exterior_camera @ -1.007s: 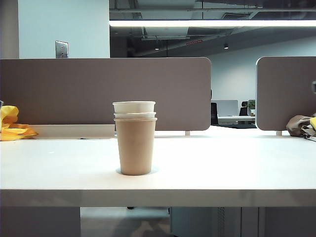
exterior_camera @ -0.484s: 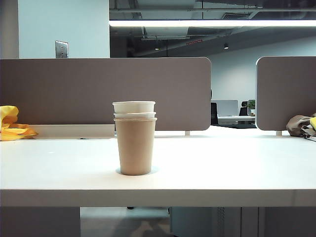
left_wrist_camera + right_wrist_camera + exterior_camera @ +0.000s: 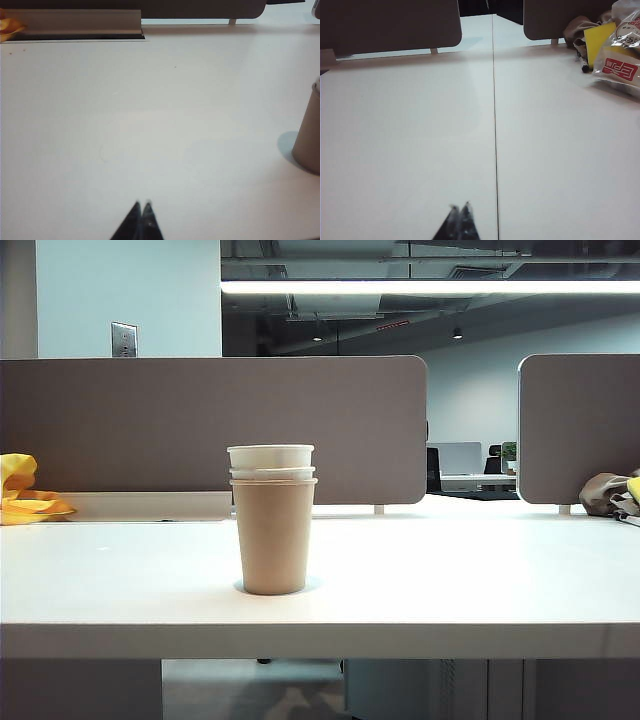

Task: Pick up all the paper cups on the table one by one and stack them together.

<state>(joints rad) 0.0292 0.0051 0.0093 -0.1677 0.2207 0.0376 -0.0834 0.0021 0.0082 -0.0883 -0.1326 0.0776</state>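
The three paper cups stand nested in one stack at the middle of the table (image 3: 450,570). The tan cup (image 3: 274,535) is on the outside, and the rims of two white cups (image 3: 270,458) show above its rim. Neither gripper shows in the exterior view. In the left wrist view my left gripper (image 3: 142,204) is shut and empty above bare table, with the tan cup's wall (image 3: 307,142) off to one side and well apart from it. My right gripper (image 3: 460,206) is shut and empty too, beside the table's seam (image 3: 495,150), and no cup appears in its view.
Grey partition panels (image 3: 210,430) (image 3: 580,425) stand along the table's back edge. A yellow cloth (image 3: 25,495) lies at the far left. Bags and packets (image 3: 620,60) lie at the far right, next to a yellow item (image 3: 597,40). A grey tray (image 3: 75,22) runs below the left panel.
Small dark slivers at the left and right edges of the exterior view a second ago are gone. The stack of cups has not moved.
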